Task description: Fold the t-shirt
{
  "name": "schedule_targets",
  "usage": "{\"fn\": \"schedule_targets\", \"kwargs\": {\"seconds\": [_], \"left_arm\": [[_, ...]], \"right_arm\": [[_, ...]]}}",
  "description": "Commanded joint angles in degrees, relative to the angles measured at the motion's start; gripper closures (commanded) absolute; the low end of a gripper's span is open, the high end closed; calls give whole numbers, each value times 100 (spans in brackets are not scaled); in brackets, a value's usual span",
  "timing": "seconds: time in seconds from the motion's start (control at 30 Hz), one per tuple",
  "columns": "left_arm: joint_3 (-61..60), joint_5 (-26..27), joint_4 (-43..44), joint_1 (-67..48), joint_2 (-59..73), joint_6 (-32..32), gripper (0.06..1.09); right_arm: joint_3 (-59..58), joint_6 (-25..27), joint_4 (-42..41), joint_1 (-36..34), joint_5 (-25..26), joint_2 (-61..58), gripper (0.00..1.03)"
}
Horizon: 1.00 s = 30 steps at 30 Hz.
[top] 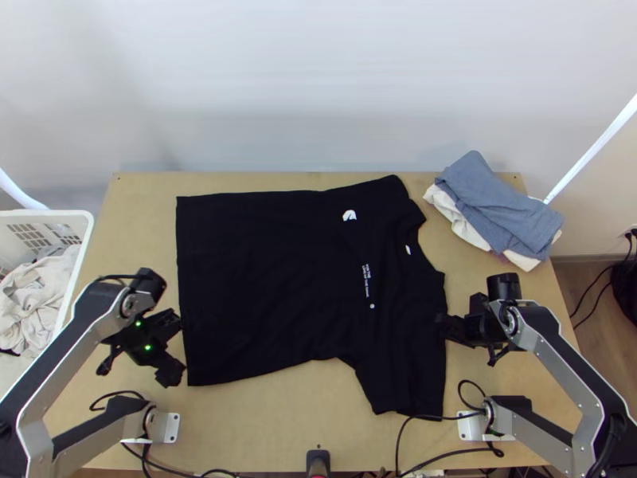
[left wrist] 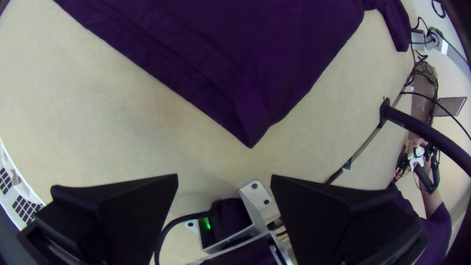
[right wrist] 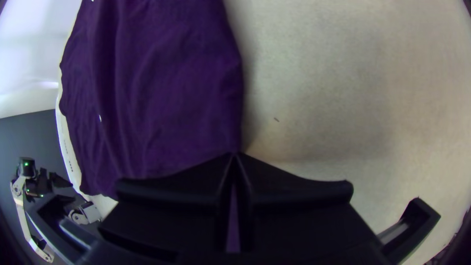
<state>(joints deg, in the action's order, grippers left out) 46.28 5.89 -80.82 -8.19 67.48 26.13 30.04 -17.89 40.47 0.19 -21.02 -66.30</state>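
1. The shirt [top: 271, 279] lies spread on the table [top: 263, 426], hem toward the left arm and collar toward the right arm. One sleeve points to the table's far edge, the other to its near edge [top: 398, 394]. Small white prints mark the cloth, and a few creases run near the collar.
2. The right gripper [top: 443, 320] is at the shirt's collar-side edge, beyond the near sleeve's base. In the right wrist view its fingertips [right wrist: 235, 156] meet right at the cloth's border; whether any cloth is pinched between them, one cannot tell.
3. The left gripper [top: 177, 348] is beside the hem, by its near corner. In the left wrist view its fingers [left wrist: 127, 206] stand wide apart, with nothing between them, and the shirt's corner lies just off their tips.
4. At the table's far right corner is a pile, a blue-grey cloth [top: 498, 203] on top of off-white cloth [top: 458, 219].
5. Beyond the table's left side, a white basket [top: 80, 239] holds pale, bunched cloths [top: 36, 299].
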Motion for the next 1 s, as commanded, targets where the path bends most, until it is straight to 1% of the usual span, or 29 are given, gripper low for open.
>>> {"fn": "schedule_targets", "kwargs": {"seconds": [0.0, 0.13, 0.2, 0.37, 0.47, 0.57, 0.6, 0.63, 0.7, 0.73, 0.77, 0.93, 0.97], "left_arm": [[12, 158, -22, -60, 476, -152, 16], [65, 281, 22, -289, 722, -161, 16], [83, 422, 198, -403, 810, -275, 16], [92, 483, 470, -763, 1092, -723, 16], [92, 615, 488, -860, 1153, -785, 17], [39, 624, 479, -922, 1179, -820, 17], [30, 624, 479, -948, 1171, -829, 20], [21, 633, 479, -957, 1171, -855, 26], [12, 677, 488, -966, 1171, -873, 40], [12, 721, 505, -974, 1171, -882, 46], [-5, 773, 514, -983, 1179, -873, 48], [-67, 817, 576, -1168, 1302, -890, 49], [-67, 808, 593, -1203, 1320, -890, 55]], "right_arm": [[98, 49, -39, 69, 10, 47, 100], [142, 49, -57, 78, 19, 39, 100], [169, 49, -57, 78, 27, 39, 100], [177, 49, -57, 43, 36, 47, 100], [133, 49, -57, 17, 36, 65, 100], [107, 58, -57, 8, 36, 91, 100], [107, 58, -57, 8, 36, 100, 100], [107, 58, -57, 8, 36, 100, 100], [133, 58, -57, 8, 36, 100, 100], [142, 58, -57, 8, 36, 100, 100], [151, 58, -57, 8, 36, 100, 100], [204, 58, -57, 8, 45, 100, 100], [204, 58, -57, 8, 45, 100, 100]]}}
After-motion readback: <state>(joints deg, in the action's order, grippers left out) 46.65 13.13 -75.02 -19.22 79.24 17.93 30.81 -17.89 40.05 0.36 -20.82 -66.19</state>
